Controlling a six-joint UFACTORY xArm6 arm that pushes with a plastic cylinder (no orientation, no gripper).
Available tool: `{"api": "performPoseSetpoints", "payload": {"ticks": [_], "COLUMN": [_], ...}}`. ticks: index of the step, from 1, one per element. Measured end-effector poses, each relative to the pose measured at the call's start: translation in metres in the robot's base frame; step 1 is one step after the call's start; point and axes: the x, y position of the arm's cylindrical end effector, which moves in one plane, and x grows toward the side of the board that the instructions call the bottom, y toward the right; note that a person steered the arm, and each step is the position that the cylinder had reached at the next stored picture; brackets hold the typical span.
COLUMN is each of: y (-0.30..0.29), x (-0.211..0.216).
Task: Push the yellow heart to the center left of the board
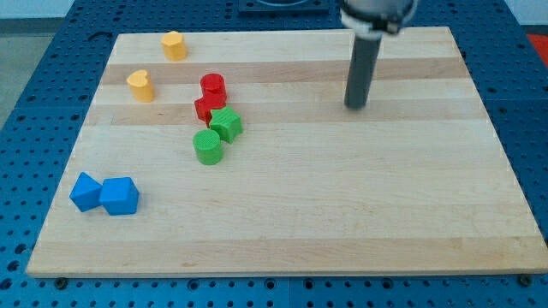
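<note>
The yellow heart [141,85] lies near the board's left edge, in the upper left part of the wooden board [342,197]. A second yellow block [174,44], roughly hexagonal, sits above it near the top edge. My tip [355,106] rests on the board at the upper right of centre, far to the right of the yellow heart and well apart from every block.
A red cylinder [212,85] and a red block [208,107] touch a green star-like block [226,124] and a green cylinder [207,147] left of centre. Two blue blocks [86,192] [119,196] sit side by side at the lower left.
</note>
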Motion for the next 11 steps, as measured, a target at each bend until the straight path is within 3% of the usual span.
{"api": "performPoseSetpoints", "payload": {"ticks": [1, 2, 4, 7, 10, 11], "y": [-0.012, -0.048, -0.179, -0.339, -0.366, -0.374], "x": [-0.054, -0.064, -0.064, -0.029, 0.05, 0.041]}}
